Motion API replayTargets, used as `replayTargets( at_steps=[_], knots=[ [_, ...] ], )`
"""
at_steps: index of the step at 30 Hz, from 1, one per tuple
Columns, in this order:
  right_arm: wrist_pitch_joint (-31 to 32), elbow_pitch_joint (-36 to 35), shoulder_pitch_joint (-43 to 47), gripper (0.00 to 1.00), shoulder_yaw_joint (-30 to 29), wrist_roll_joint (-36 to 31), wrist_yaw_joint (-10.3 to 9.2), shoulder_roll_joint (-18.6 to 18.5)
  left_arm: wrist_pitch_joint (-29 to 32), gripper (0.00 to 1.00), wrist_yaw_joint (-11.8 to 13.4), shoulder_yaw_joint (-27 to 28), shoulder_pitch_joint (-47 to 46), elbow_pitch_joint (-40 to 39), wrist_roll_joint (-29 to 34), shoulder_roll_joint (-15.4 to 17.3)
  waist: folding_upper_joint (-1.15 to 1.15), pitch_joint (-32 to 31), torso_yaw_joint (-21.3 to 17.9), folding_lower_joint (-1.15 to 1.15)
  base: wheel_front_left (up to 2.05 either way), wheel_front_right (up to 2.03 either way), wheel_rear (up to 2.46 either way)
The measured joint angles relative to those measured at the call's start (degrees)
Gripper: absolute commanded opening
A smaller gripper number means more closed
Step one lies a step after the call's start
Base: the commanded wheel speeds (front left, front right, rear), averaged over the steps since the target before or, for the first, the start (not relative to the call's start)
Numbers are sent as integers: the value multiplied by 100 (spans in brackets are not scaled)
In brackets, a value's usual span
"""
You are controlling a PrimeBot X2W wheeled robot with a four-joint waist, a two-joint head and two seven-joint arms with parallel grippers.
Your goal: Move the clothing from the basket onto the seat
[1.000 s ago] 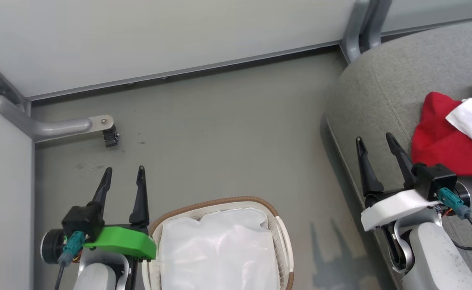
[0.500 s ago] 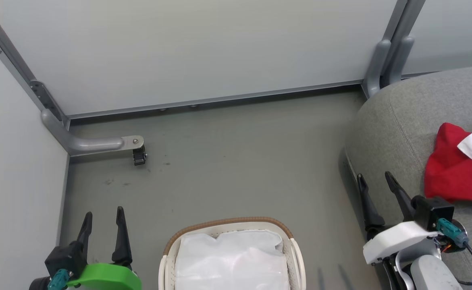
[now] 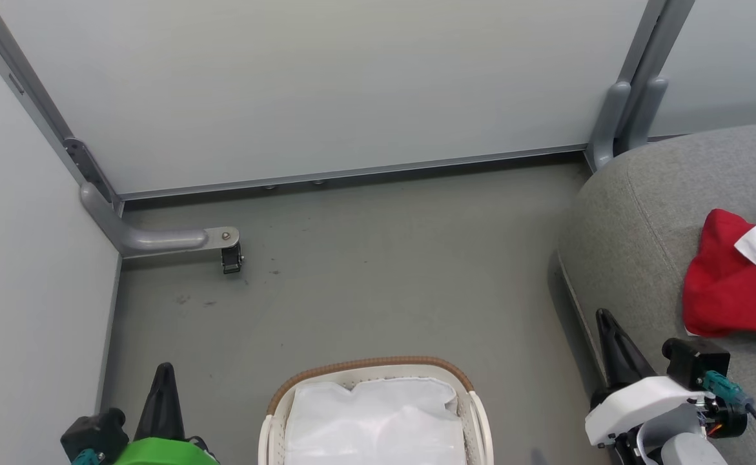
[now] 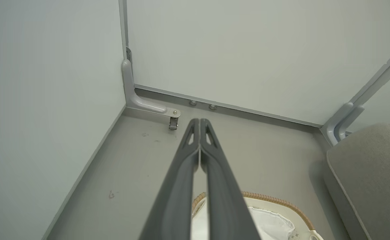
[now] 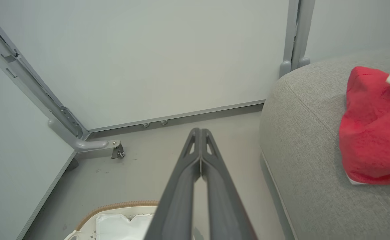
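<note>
Right now, your left claw (image 3: 163,381) sits at the lower left of the head view, its two dark fingers pressed together along their length and holding nothing; in its own wrist view the tips meet above the grey floor (image 3: 384,271), and the brown rim of the basket (image 3: 371,363) shows beside the fingers at the bottom. Your right claw (image 3: 607,323) is likewise closed tight and empty; it hangs at the lower right of the head view, just beside the front edge of the seat (image 3: 636,219). The clothing (image 3: 729,284) lies on the seat, a bright red heap with a white panel across its upper right; it is well apart from the basket and runs off the right edge of the head view. The basket stands on the floor between your two claws, touching neither; its white liner (image 3: 378,420) lies crumpled inside. A grey bracket with a small caster (image 3: 230,258) stands at the foot of the left wall, well apart from the basket.
</note>
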Motion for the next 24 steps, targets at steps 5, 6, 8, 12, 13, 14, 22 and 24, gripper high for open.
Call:
replayTargets(
  at_steps=[5,6,8,12,13,14,22,24],
  knots=[
    [147,-41,0,0,-44,538,0,0,151,0,-1,45,-2,-25,-531,0,0,-8,-8,0,0,0,0],
    [170,-52,0,0,-51,633,0,0,168,0,-2,53,-3,-34,-599,0,0,-9,-9,0,0,0,0],
    [224,-78,0,0,-68,842,0,0,220,0,-4,67,-5,-52,-818,0,0,-12,-12,0,0,0,0],
    [324,-120,1,0,-102,1235,0,-1,322,0,-8,93,-11,-99,-1193,0,0,-19,-19,0,0,0,0],
    [343,-129,1,0,-108,1326,0,-1,330,0,-8,101,-14,-108,-1265,0,0,-20,-20,0,0,0,0],
    [372,-141,1,0,-115,1423,0,-1,363,0,-9,108,-17,-122,-1344,0,0,-21,-21,0,0,0,0],
    [561,-216,1,0,-178,2140,0,-2,554,0,-51,151,-84,-192,-2023,0,0,-33,-34,0,0,0,0],
    [609,-233,1,0,-191,2299,0,-2,587,0,-52,162,-99,-204,-2182,0,0,-36,-37,0,0,0,0]
  ],
)
